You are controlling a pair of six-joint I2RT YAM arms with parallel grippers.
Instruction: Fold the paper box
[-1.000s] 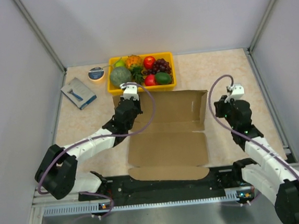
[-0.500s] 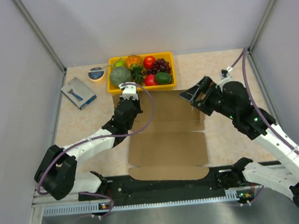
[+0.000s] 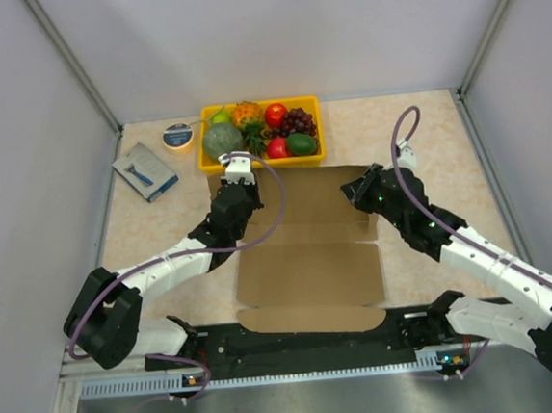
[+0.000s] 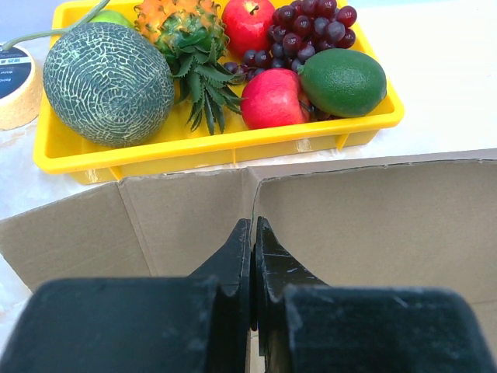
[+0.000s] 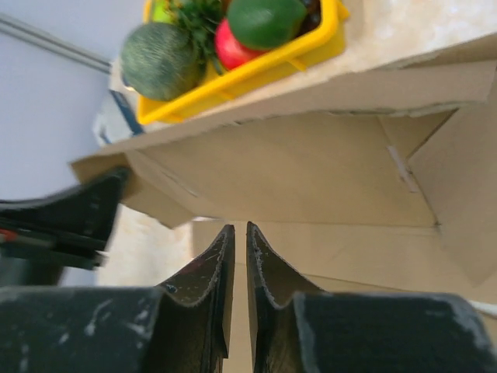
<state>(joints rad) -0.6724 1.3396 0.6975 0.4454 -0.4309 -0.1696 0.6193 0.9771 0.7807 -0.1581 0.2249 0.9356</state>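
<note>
Both clenched, the left hand (image 4: 253,227) and right hand (image 5: 235,231) could push the upright back wall of the box (image 3: 306,271) flat.

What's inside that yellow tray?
A melon, pineapple, two red fruits, grapes and a green fruit. The tray floor beneath them is partly covered.
</note>
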